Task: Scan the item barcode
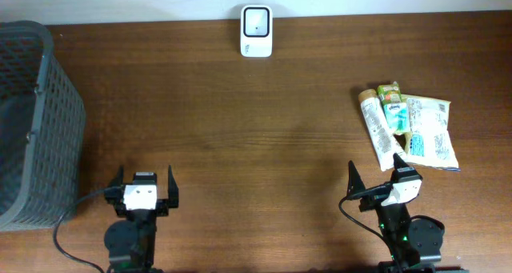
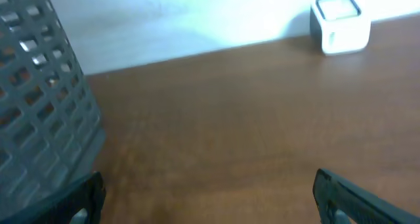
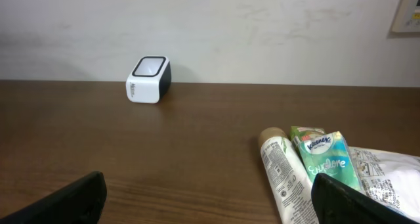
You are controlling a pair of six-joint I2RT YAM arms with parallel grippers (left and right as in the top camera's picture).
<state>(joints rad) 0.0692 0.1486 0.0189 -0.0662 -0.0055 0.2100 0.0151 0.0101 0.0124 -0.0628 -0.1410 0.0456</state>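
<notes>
A white barcode scanner (image 1: 256, 31) stands at the table's far edge, also seen in the left wrist view (image 2: 340, 24) and the right wrist view (image 3: 148, 79). A pile of items lies at the right: a cream tube (image 1: 379, 131) (image 3: 283, 173), a green Kleenex tissue pack (image 1: 394, 113) (image 3: 325, 156) and a white printed packet (image 1: 429, 132) (image 3: 387, 181). My left gripper (image 1: 145, 182) (image 2: 209, 198) sits open near the front left, over bare wood. My right gripper (image 1: 376, 175) (image 3: 209, 198) is open near the front right, just short of the pile, holding nothing.
A grey mesh basket (image 1: 32, 121) (image 2: 39, 99) stands at the table's left edge, close to the left arm. A pale wall runs behind the table's far edge. Brown wood lies between the two arms and the scanner.
</notes>
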